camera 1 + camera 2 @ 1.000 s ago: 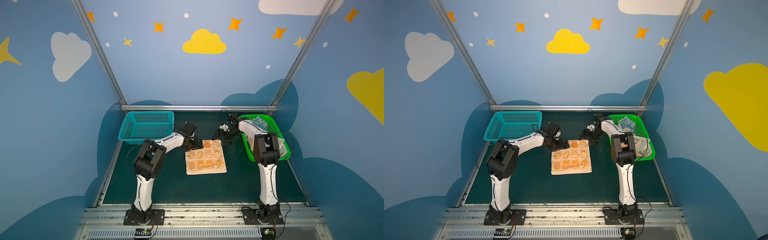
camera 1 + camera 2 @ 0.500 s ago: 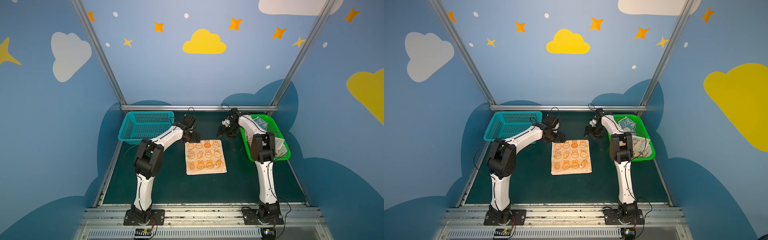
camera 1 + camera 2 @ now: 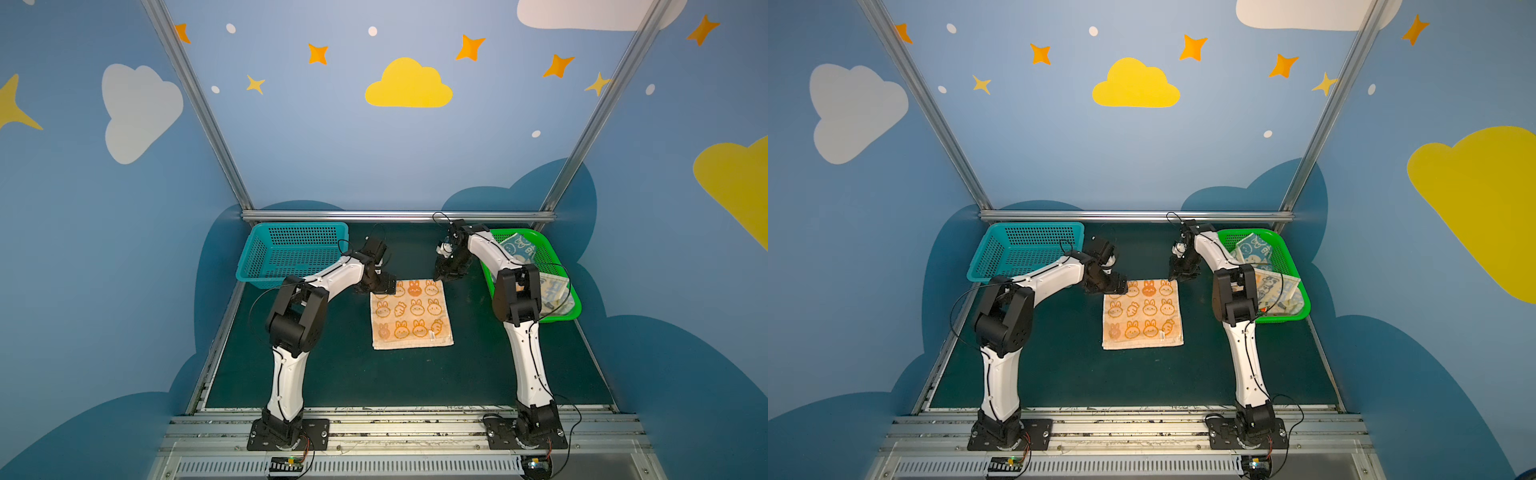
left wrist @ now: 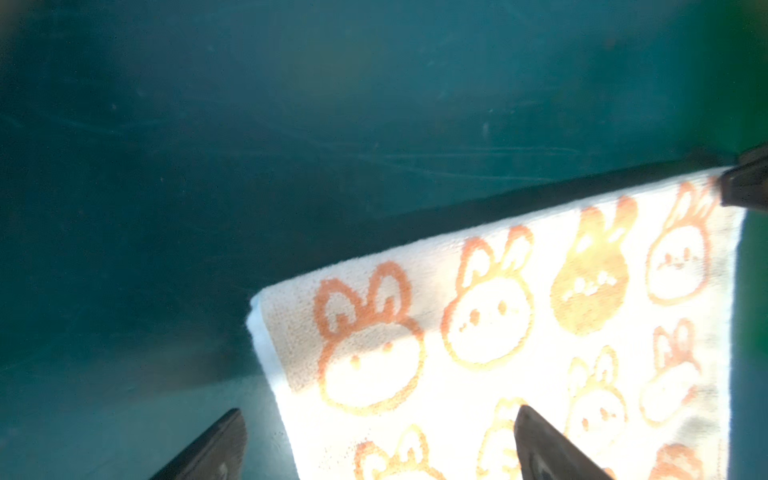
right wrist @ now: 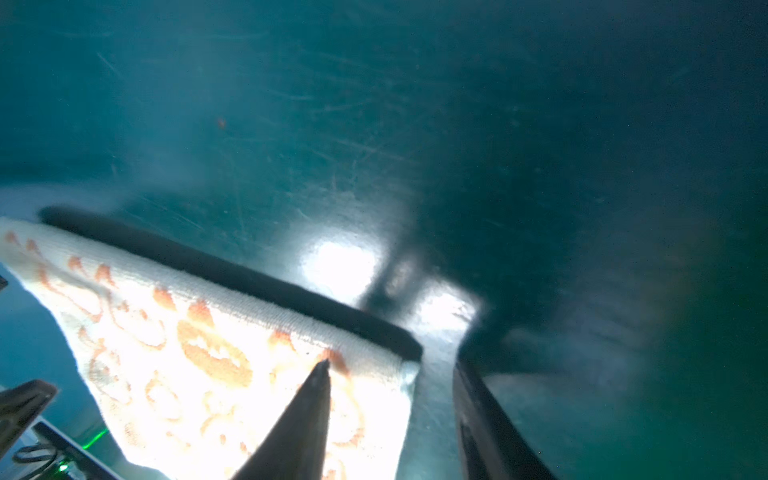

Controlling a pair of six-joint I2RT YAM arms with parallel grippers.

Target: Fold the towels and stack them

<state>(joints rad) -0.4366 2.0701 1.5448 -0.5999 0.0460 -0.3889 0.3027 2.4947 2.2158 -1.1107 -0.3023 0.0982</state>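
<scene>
I have the orange-and-cream square terry towel with rabbit and carrot prints (image 3: 409, 316) (image 3: 1142, 316) lying flat and unfolded on the dark green table mat (image 3: 374, 382), midway between the two arms.

The left gripper (image 3: 381, 286) (image 3: 1117, 286) is down at its far left corner. In the left wrist view (image 4: 379, 410) the jaws stand wide apart, one finger over the cloth (image 4: 498, 353) and one over the bare mat, gripping nothing.

The right gripper (image 3: 442, 276) (image 3: 1177, 276) is at the far right corner. In the right wrist view (image 5: 390, 365) one finger lies over the towel (image 5: 208, 353), the other is on the mat past the corner, and I see a gap between them, so nothing is clamped.

A small white tag sits on the towel's near edge. I cannot read it.

The green perforated plastic basket (image 3: 557, 319) (image 3: 1283, 319) on the right holds a blue-and-cream rabbit-print cloth (image 3: 517, 249) (image 3: 1252, 249) at its far end and a paler crumpled cloth (image 3: 555, 293) (image 3: 1277, 291) nearer me. Any lettering on them is too small to read. The teal perforated plastic basket (image 3: 299, 226) (image 3: 1034, 226) stands far left.
</scene>
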